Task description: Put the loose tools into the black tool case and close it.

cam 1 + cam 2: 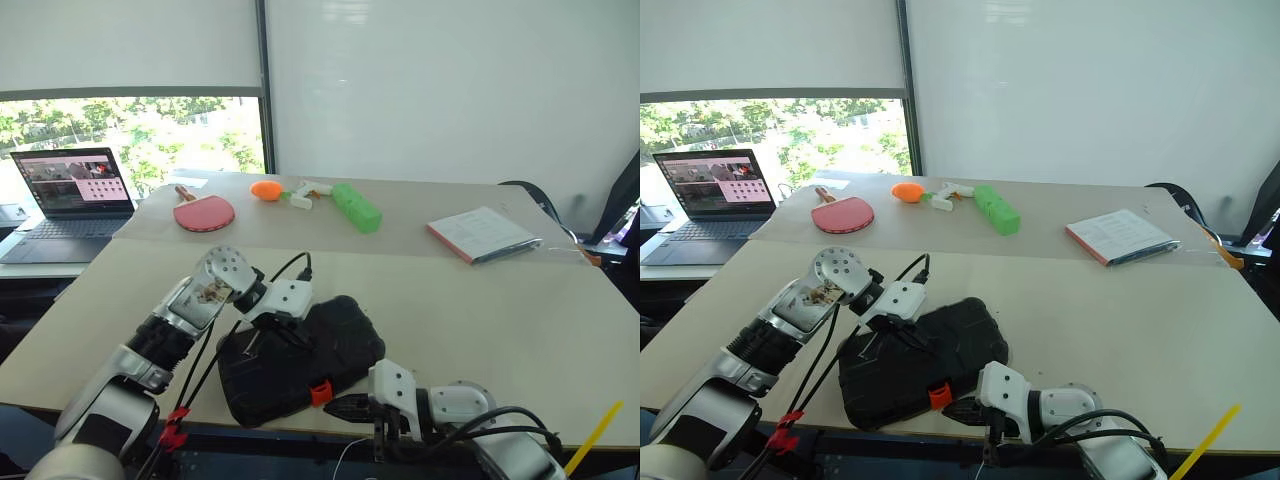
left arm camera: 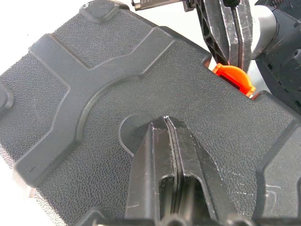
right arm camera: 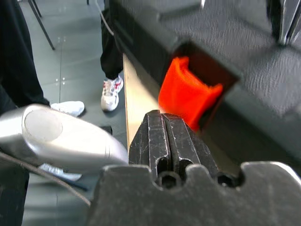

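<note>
The black tool case lies closed near the table's front edge, lid up. My left gripper is shut, and its tips rest on the textured lid at a round dimple. The orange latch sits on the case's front edge. My right gripper comes in level from the right, shut on nothing. Its tips are right at the latch, just below it. The left wrist view has those same fingers above the latch. The loose tools are out of view.
A red paddle, an orange object, a green block and a booklet lie far back on the table. An open laptop stands on a side table at the left. A person's legs stand by the table's edge.
</note>
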Tool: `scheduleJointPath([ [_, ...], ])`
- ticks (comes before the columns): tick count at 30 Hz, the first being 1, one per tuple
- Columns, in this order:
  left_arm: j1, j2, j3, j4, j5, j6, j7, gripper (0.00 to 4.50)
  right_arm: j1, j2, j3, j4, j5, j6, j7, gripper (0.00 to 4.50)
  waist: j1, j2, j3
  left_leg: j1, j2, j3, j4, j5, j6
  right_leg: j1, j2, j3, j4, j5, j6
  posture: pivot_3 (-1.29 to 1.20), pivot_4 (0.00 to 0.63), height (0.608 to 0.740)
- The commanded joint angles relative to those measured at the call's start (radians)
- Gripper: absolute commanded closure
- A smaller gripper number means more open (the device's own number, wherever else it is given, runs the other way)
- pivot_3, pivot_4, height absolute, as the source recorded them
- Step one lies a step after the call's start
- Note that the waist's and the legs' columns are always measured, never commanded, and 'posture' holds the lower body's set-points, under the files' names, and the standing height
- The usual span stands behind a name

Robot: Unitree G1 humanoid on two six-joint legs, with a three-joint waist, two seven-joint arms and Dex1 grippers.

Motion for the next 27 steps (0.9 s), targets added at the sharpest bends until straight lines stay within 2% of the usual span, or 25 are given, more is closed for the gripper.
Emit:
scheduleJointPath([
  [1,0.043,-0.003,-0.055,0.029,0.068,0.012,0.014,4.46,-0.027,0.018,0.012,0.025,-0.042,-0.021,-0.037,4.50,0.000,0.000,0.000,0.000,0.000,0.000,0.000,0.000,0.000,0.000,0.000,0.000,0.000,0.000,0.000,0.00,0.150,0.738],
  [9,0.061,0.003,-0.054,0.006,0.065,0.033,0.013,4.46,-0.055,0.081,-0.023,0.099,-0.103,-0.048,-0.130,4.50,-0.004,0.000,0.000,0.001,0.000,-0.001,0.000,0.000,0.000,0.000,0.000,0.000,0.000,0.000,0.000,0.00,0.150,0.738],
  [14,0.069,0.000,-0.052,0.005,0.069,0.037,0.013,4.46,-0.054,0.098,-0.041,0.088,-0.086,-0.045,-0.131,4.50,-0.004,0.001,0.000,0.000,0.000,-0.001,-0.002,0.000,0.000,-0.001,0.000,0.001,0.000,0.000,-0.001,0.00,0.150,0.738],
  [20,0.061,-0.013,0.005,0.052,0.035,0.076,0.044,4.46,0.018,-0.007,-0.070,-0.025,0.001,-0.007,-0.023,4.50,0.002,0.002,0.002,0.000,0.000,-0.001,-0.004,0.000,0.000,-0.001,0.000,0.000,-0.001,-0.001,-0.002,0.00,0.150,0.738],
  [21,0.060,-0.005,0.032,0.047,0.007,0.119,0.040,4.49,0.037,-0.036,-0.101,-0.057,0.035,0.016,-0.006,4.21,0.003,0.002,0.001,0.000,-0.001,-0.001,-0.004,0.000,0.000,-0.001,0.000,0.000,-0.001,-0.001,-0.001,0.00,0.150,0.738],
  [22,0.061,0.008,0.056,0.042,-0.016,0.152,0.032,4.23,0.052,-0.064,-0.131,-0.083,0.063,0.038,0.008,4.04,0.003,0.002,0.002,-0.001,-0.001,0.000,-0.005,0.000,0.000,-0.001,0.000,0.000,-0.002,-0.001,-0.001,0.00,0.150,0.738],
  [25,0.075,0.060,0.143,0.007,-0.094,0.237,0.018,3.37,0.092,-0.156,-0.256,-0.152,0.167,0.098,0.050,3.11,-0.002,0.000,0.004,-0.002,0.000,-0.001,-0.007,0.000,0.000,-0.002,0.000,0.000,-0.003,-0.001,0.000,0.00,0.150,0.738],
  [27,0.094,0.125,0.250,-0.038,-0.174,0.334,0.027,2.73,0.112,-0.236,-0.427,-0.187,0.299,0.168,0.094,2.51,-0.011,0.000,0.009,-0.002,0.000,0.000,-0.009,0.000,0.000,-0.005,0.000,0.001,-0.003,-0.001,0.000,0.00,0.150,0.738],
])
